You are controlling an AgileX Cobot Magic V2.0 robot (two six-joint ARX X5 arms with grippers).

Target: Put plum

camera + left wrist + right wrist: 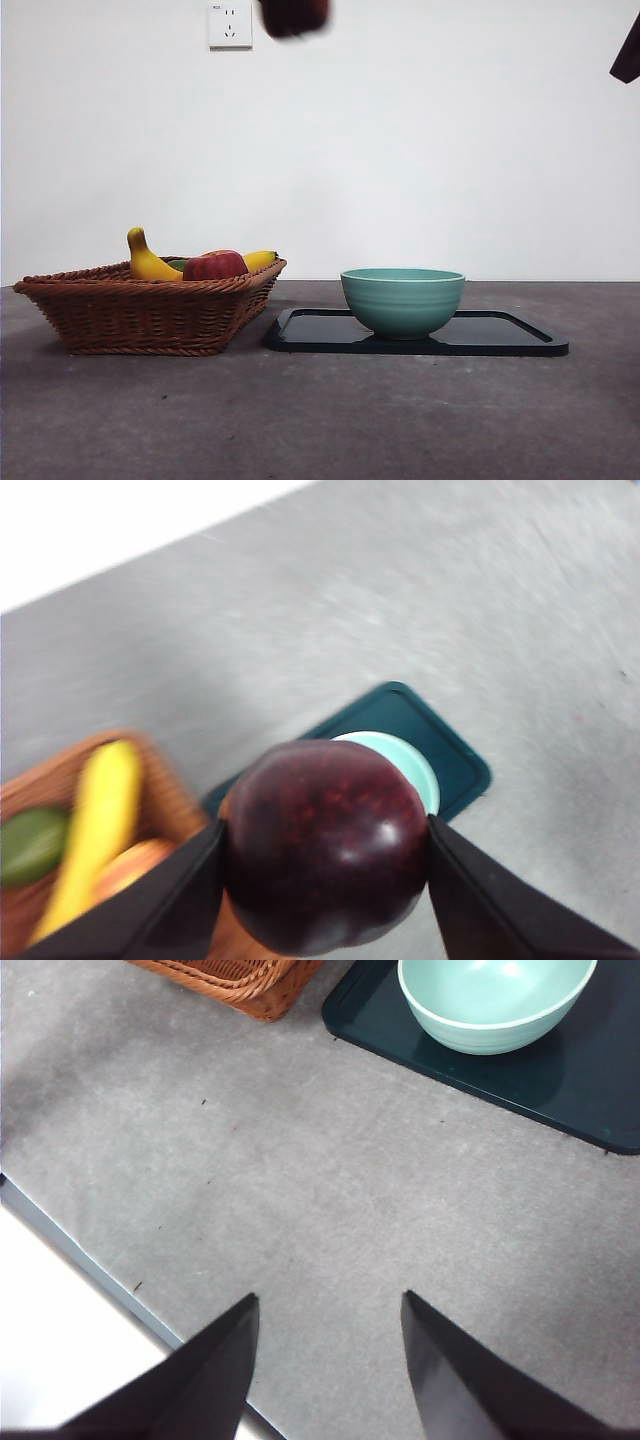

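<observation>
My left gripper [325, 855] is shut on the plum [325, 855], a glossy dark maroon fruit, and holds it high above the table. In the front view the plum [293, 15] shows only as a dark blur at the top edge, above the gap between basket and bowl. Below it stand the green bowl [410, 765] and the dark tray [440, 745]. My right gripper [328, 1345] hangs open over bare table near the front edge, apart from everything; in the front view it shows as a dark tip [628, 50] at the top right corner.
A wicker basket [150, 305] on the left holds a yellow banana [150, 265], a red apple [214, 266] and a green fruit [30, 845]. The green bowl [402, 300] stands on the middle of the dark tray [500, 335]. A wall socket [230, 24] is on the wall.
</observation>
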